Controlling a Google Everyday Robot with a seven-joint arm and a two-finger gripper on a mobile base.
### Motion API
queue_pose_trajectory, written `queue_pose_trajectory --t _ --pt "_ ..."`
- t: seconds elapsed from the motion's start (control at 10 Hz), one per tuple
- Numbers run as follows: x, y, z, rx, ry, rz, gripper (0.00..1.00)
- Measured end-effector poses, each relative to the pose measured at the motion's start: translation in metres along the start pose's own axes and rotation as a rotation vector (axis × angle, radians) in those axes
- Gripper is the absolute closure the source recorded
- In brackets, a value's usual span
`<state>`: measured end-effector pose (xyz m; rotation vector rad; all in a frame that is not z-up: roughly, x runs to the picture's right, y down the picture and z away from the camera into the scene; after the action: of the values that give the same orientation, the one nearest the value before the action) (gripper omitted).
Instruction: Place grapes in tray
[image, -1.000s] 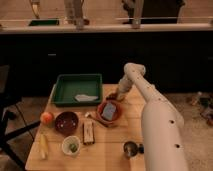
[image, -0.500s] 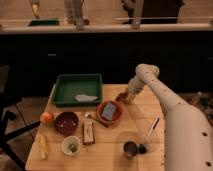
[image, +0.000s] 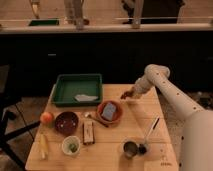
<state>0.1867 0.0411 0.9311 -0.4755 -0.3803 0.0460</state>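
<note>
Wooden surface (image: 145, 112), arm (image: 167, 92) reaching in from the right side. The gripper (image: 128, 93) hangs low over the far-right part of the surface, just beside the right edge of the green tray (image: 67, 87) and behind the orange bowl (image: 110, 113). Whether it is closed on anything cannot be told. The tip reads as one dark lump, possibly the grapes (image: 125, 95) carried there. No other bunch is visible on the surface, which supports that reading, but it is only a judgement. The gripper is beside the tray and outside its wall, has moved right, away from the tray, and is not over the tray floor. The tray is mostly bare, with one pale item (image: 86, 97) lying near its front right. Most of the floor looks free, so a release toward the middle or left would likely avoid it. The raised right wall stands between gripper and floor and would have to be cleared. The orange bowl, holding a blue-grey block (image: 111, 110), sits near the gripper's path on the front side. The remaining items are well apart from that path: dark red bowl (image: 66, 122), apple (image: 47, 118), brown bar (image: 89, 134), small pale cup (image: 71, 146), yellow item (image: 44, 145), metal cup (image: 130, 148) and thin pale stick (image: 152, 129).
</note>
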Motion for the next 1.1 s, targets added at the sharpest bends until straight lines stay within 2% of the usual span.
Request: queue_pose_trajectory --t 0.3,0.5,0.6,0.9,1.1 --pt "-0.009 -0.004 -0.010 0.017 -0.014 -0.025 1.00" --pt "-0.022 -0.011 -0.033 0.033 -0.017 -0.056 1.00" --pt "-0.028 -0.013 -0.038 0.040 -0.022 -0.070 1.00" --pt "-0.045 -0.017 -0.039 0.059 -0.032 -0.114 1.00" --pt "-0.065 -0.021 -0.042 0.076 -0.038 -0.154 1.00"
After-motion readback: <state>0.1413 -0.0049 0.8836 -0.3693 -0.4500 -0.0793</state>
